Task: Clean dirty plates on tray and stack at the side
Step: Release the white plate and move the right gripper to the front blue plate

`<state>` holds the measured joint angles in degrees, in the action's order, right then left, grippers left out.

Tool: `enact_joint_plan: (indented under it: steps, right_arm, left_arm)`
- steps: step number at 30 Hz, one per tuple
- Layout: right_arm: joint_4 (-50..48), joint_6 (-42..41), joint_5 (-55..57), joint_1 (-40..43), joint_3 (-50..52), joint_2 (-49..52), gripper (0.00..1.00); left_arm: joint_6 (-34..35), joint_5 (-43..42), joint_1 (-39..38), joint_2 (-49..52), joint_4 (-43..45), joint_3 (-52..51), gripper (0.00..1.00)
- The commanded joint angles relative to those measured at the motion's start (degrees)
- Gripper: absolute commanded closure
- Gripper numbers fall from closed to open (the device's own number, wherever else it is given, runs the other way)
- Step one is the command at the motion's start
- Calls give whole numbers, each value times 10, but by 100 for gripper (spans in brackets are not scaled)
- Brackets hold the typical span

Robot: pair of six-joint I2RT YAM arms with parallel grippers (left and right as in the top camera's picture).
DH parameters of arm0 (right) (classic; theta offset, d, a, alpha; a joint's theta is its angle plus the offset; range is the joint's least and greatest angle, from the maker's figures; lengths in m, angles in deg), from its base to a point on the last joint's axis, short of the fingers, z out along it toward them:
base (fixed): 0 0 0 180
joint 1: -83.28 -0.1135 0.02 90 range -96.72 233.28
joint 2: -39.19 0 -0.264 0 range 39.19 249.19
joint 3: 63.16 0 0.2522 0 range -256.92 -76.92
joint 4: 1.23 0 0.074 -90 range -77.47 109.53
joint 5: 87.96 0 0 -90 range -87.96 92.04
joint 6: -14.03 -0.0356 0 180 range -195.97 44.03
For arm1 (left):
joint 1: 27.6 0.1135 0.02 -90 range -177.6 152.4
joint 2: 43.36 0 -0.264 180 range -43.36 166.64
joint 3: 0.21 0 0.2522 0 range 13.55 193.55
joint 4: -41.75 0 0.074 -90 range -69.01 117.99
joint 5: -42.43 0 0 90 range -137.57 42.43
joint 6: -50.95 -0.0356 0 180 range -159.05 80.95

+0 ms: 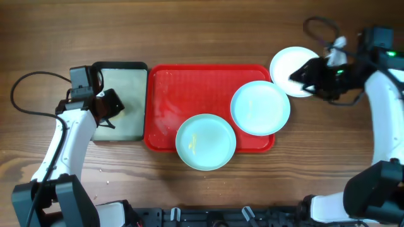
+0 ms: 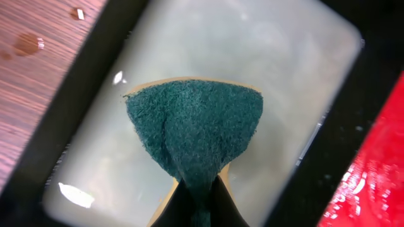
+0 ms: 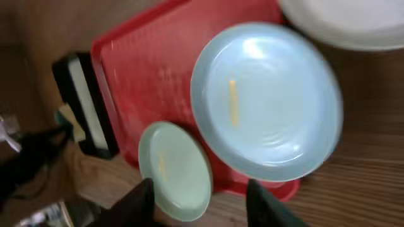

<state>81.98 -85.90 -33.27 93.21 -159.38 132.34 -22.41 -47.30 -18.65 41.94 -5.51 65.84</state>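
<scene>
The left arm (image 1: 63,145) rises from its base at the near left and runs toward the far side, its wrist bent so the left gripper (image 1: 107,107) points right. In the left wrist view its jaws are pressed together, pinching a green scouring pad (image 2: 192,129). The right arm (image 1: 386,107) stands along the right edge, elbow far, forearm turned left, with the right gripper (image 1: 303,74) aimed leftward. The right wrist view is blurred, but its fingers (image 3: 140,203) appear spread wide with nothing gripped between them.

White arms (image 1: 63,142), black joints, black left hand (image 1: 108,115), looping cables (image 1: 14,94)
</scene>
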Motion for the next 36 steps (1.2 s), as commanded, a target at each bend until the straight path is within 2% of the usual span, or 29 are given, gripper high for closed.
enact_joint_plan:
  steps: [1,2,5,9,15,16,18,20,23,24,28,30,32,36]
  right_arm:
    - [18,9,43,-107,32,5,83]
    - [15,4,43,-148,46,5,85]
    - [-5,-52,72,-236,78,5,83]
    - [-24,-146,163,-362,116,5,74]
    - [-23,-203,214,-465,117,5,62]
    - [-23,-215,214,-471,117,5,63]
    - [-13,-231,214,-482,117,5,77]
    - [-12,-231,214,-485,120,5,96]
    - [-19,-238,235,-485,148,5,93]
    - [-21,-250,235,-485,156,5,86]
    - [-28,-283,279,-485,157,5,76]
    - [-33,-308,290,-485,158,5,66]
    - [-40,-312,289,-485,162,5,65]
    - [-93,-372,284,-485,223,5,67]
  left_arm:
    - [3,-22,-2,0,5,-3,96]
    - [3,-22,-2,0,5,-3,96]
    - [3,-22,-2,0,5,-3,96]
    - [3,-22,-2,0,5,-3,96]
    - [3,-22,-2,0,5,-3,96]
    - [3,-21,-2,0,5,-3,96]
    - [3,-21,-2,0,5,-3,96]
    - [3,-21,-2,0,6,-3,96]
    - [3,-22,-2,0,7,-3,96]
    - [3,-22,-2,0,7,-3,96]
    - [3,-22,-2,0,12,-3,96]
    - [3,-22,-2,0,11,-3,96]
    - [3,-22,-2,0,11,-3,96]
    - [3,-22,-2,0,11,-3,96]
